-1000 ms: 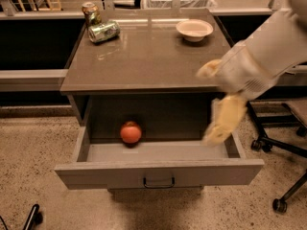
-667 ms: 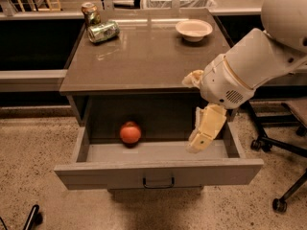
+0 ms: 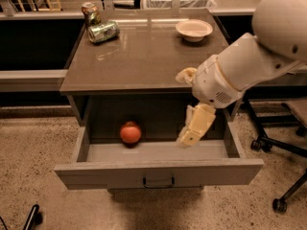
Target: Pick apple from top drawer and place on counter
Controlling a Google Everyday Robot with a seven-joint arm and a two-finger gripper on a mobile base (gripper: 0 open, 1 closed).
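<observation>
Top drawer (image 3: 158, 170) open, below counter (image 3: 144, 56). Apple (image 3: 130, 132) inside drawer, left of ctr, nr back wall. Gripper (image 3: 187, 138) hangs above drawer, right of apple, apart, no contact. Gripper spread open. Counter: bowl (image 3: 194, 29) back-right, green can (image 3: 103, 31) back-left.

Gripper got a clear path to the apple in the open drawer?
Probably yes: the gripper hangs over the open top drawer, apart from the apple, with only bare drawer floor between them.
</observation>
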